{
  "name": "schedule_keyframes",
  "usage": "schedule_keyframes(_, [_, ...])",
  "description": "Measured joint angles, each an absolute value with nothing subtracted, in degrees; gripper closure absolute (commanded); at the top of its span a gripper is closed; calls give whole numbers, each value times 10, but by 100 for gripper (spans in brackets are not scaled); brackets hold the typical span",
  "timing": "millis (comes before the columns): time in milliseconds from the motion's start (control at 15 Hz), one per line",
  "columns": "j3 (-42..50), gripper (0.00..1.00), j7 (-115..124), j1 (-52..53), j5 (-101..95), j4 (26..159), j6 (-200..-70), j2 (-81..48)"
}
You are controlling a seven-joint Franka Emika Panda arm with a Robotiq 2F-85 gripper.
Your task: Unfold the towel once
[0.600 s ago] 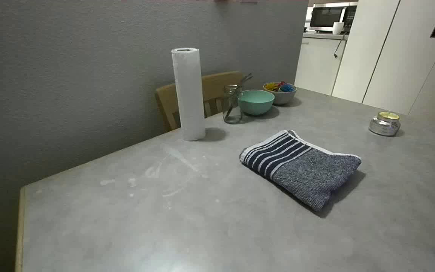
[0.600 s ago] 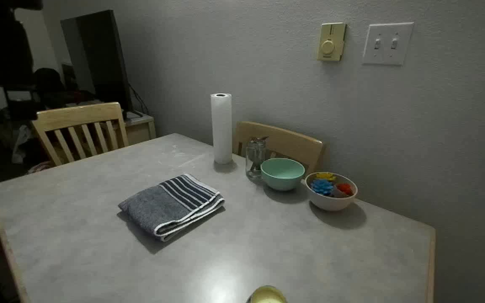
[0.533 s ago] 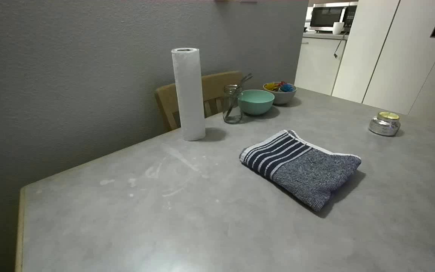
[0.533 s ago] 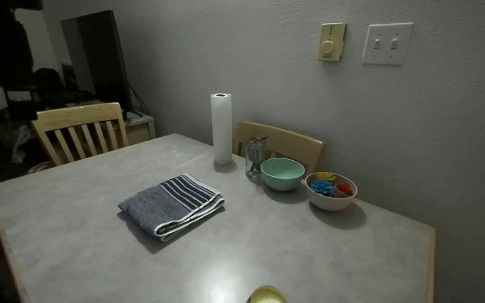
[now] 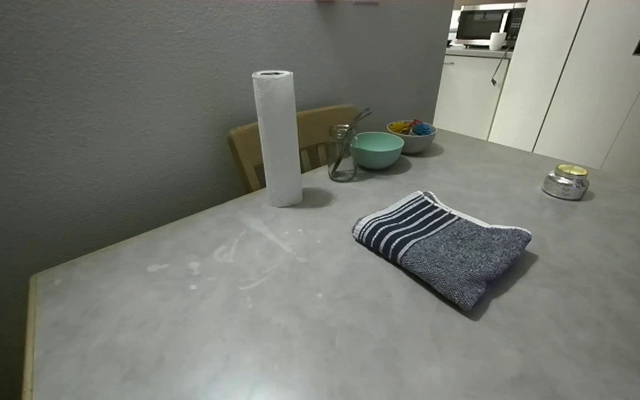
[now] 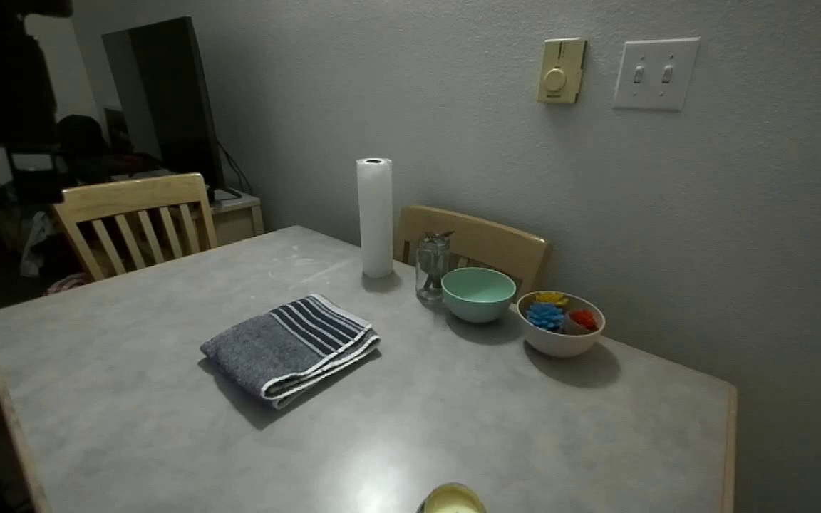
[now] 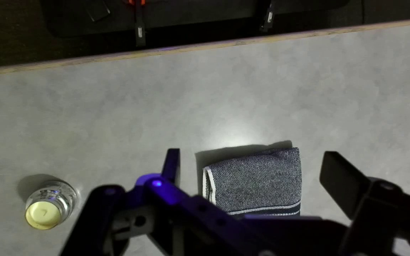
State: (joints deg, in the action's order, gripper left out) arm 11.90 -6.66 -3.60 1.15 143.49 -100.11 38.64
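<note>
On the bench (image 6: 496,434), the striped towel (image 6: 289,349) lies folded.
The wrist view shows the tool (image 7: 251,167) with jaws spread wide, the towel visible between them.

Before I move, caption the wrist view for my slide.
Open tool framing the folded towel, candle at picture left.

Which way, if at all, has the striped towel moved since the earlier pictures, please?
No, the towel hasn't visibly moved: in both exterior views it lies at the same place relative to the table's edge, so no direction.
</note>
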Motion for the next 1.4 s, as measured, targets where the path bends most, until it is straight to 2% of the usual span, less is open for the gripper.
schedule_keyframes(333, [120, 0, -96, -33, 21, 1434, -1017, 362])
schedule_keyframes(933, [113, 0, -192, 6, 82, 1394, -1057, 131])
schedule_keyframes(1400, [104, 0, -190, 4, 105, 1385, -1058, 112])
